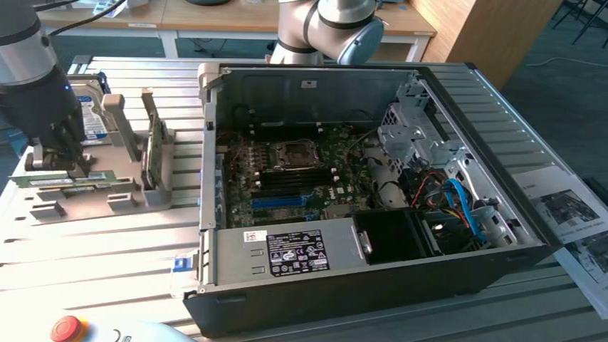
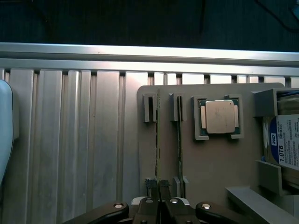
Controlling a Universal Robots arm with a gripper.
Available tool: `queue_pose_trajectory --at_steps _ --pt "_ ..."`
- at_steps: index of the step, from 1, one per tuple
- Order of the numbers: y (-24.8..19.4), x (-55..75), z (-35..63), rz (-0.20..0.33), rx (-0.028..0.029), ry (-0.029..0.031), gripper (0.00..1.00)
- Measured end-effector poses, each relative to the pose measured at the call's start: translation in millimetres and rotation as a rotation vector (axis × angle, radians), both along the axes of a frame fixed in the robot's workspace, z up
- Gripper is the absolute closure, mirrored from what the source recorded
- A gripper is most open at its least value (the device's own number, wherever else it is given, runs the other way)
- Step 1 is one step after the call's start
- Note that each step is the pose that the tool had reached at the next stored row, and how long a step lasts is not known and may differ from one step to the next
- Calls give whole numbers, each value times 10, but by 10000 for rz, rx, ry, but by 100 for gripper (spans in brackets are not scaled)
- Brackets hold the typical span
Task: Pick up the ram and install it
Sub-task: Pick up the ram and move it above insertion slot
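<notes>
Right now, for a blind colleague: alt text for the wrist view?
The gripper is shut on a thin green ram stick on edge just above a grey holder tray; a second stick, a silver square processor and a blue-labelled hard drive sit alongside.

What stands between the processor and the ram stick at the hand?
A second ram stick, on edge in its own slots, stands between the processor and the ram at the hand, as the wrist view shows.

From my remote station I see a silver ribbed aluminium table top (image 1: 95, 249) catching a pale glare, with light wooden desks on white frames (image 1: 190, 18) behind it. A tall wooden panel (image 1: 485, 35) stands at the exterior view's right, beside dark blue-grey carpet floor (image 1: 560, 78).
</notes>
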State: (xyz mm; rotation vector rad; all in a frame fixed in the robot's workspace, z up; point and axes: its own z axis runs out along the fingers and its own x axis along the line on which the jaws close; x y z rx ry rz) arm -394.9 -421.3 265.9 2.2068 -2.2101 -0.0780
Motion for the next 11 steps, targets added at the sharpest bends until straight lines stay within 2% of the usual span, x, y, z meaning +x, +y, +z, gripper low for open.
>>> queue_pose_trajectory --at_steps 11 --pt "0 0 152 0 0 0 88"
